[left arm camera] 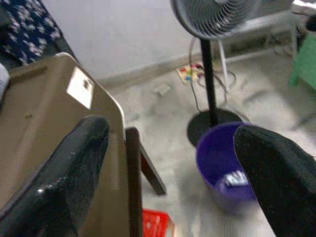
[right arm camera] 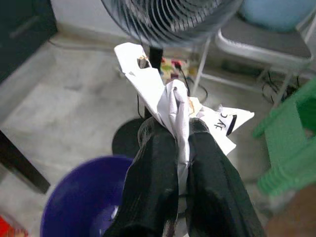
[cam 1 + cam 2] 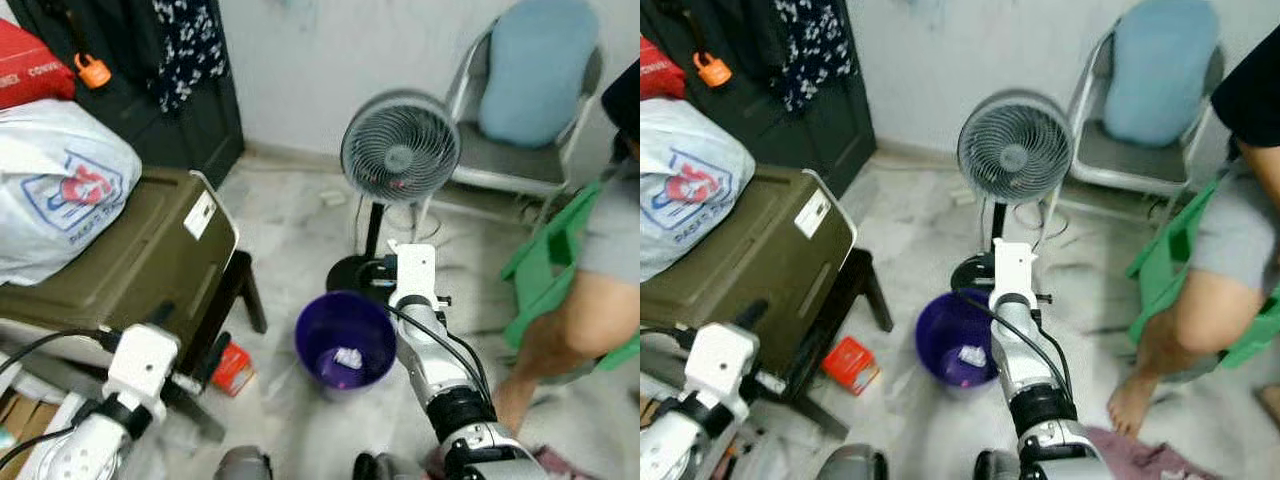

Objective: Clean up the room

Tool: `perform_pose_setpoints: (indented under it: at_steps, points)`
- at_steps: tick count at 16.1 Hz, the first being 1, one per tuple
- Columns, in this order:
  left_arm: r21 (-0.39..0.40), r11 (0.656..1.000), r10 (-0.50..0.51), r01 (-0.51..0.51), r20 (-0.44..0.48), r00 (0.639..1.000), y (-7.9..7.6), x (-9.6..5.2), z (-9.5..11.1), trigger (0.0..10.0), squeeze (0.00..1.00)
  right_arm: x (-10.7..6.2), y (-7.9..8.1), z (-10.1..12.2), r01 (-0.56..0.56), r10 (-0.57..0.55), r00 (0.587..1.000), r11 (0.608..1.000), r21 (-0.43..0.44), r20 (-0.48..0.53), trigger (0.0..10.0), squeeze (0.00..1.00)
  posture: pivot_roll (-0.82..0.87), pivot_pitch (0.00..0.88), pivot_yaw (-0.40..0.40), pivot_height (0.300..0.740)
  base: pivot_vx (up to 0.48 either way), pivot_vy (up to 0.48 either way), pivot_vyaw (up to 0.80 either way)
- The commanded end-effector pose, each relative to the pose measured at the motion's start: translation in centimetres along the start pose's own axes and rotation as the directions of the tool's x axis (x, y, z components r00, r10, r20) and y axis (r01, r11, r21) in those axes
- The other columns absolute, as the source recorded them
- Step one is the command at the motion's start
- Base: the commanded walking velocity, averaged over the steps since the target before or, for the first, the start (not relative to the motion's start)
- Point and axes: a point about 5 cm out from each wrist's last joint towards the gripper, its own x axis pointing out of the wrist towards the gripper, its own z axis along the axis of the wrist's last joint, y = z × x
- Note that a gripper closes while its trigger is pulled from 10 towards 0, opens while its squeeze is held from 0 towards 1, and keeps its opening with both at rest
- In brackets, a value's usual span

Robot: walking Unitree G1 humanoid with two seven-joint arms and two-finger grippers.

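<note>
The left gripper [image 1: 173,168] is hovering beside the olive trunk [image 3: 130,270], its fingers [image 1: 64,177] spreading wide around nothing. A red box [image 3: 232,367] is lying on the floor under the trunk's stand. The purple bin [image 3: 345,340] is sitting before the fan [image 3: 399,150], holding a paper scrap [image 3: 346,357]. Beyond the bin and to its right, the right gripper [image 2: 176,133] is pinching crumpled white paper [image 2: 163,94]. A person's leg [image 3: 560,340] is standing at the right.
</note>
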Motion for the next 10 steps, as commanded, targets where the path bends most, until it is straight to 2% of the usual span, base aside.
perform_pose_setpoints:
  at_steps: [1, 3, 5, 6, 7, 10]
  points:
    - [0.009, 1.000, -0.023, 0.023, 0.007, 1.000, 0.0, -0.3, 0.8, 10.0, 0.00, 0.3, 0.0, 0.4, 0.021, -0.021, 1.000, 1.000, 0.000, 0.001, 10.0, 0.00, 0.32, 0.144, 0.069, 0.740, 0.000, 0.000, 0.00]
    - [0.028, 0.999, -0.025, 0.025, -0.009, 1.000, 0.5, -0.6, 1.5, 10.0, 0.00, 0.7, -0.2, 0.0, 0.046, -0.046, 0.999, 0.999, -0.025, -0.023, 10.0, 0.00, 0.34, 0.166, 0.085, 0.740, 0.000, 0.000, 0.00]
    - [0.047, 0.999, 0.017, -0.016, -0.020, 1.000, 1.5, -1.2, 2.1, 10.0, 0.00, 0.9, 0.0, -0.2, 0.050, -0.051, 0.998, 0.998, -0.024, -0.038, 10.0, 0.00, 0.35, 0.184, 0.096, 0.740, 0.000, 0.000, 0.00]
    - [0.025, 0.998, 0.064, -0.063, -0.035, 0.997, 1.9, -1.3, 2.2, 10.0, 0.00, 1.0, 0.0, -0.2, 0.055, -0.055, 0.998, 0.998, -0.021, -0.040, 10.0, 0.00, 0.35, 0.191, 0.102, 0.740, 0.000, 0.000, 0.00]
    - [0.024, 0.998, 0.056, -0.055, -0.037, 0.998, 1.9, -1.4, 2.4, 10.0, 0.00, 1.1, 0.0, -0.1, 0.059, -0.060, 0.997, 0.998, -0.019, -0.038, 10.0, 0.00, 0.36, 0.190, 0.103, 0.740, 0.000, 0.000, 0.00]
    - [-0.001, 0.999, 0.032, -0.032, -0.021, 0.999, 1.7, -0.4, 2.6, 10.0, 0.00, 1.2, 0.4, 0.1, 0.060, -0.060, 0.998, 0.998, -0.006, -0.035, 10.0, 0.00, 0.34, 0.145, 0.103, 0.740, 0.000, 0.000, 0.00]
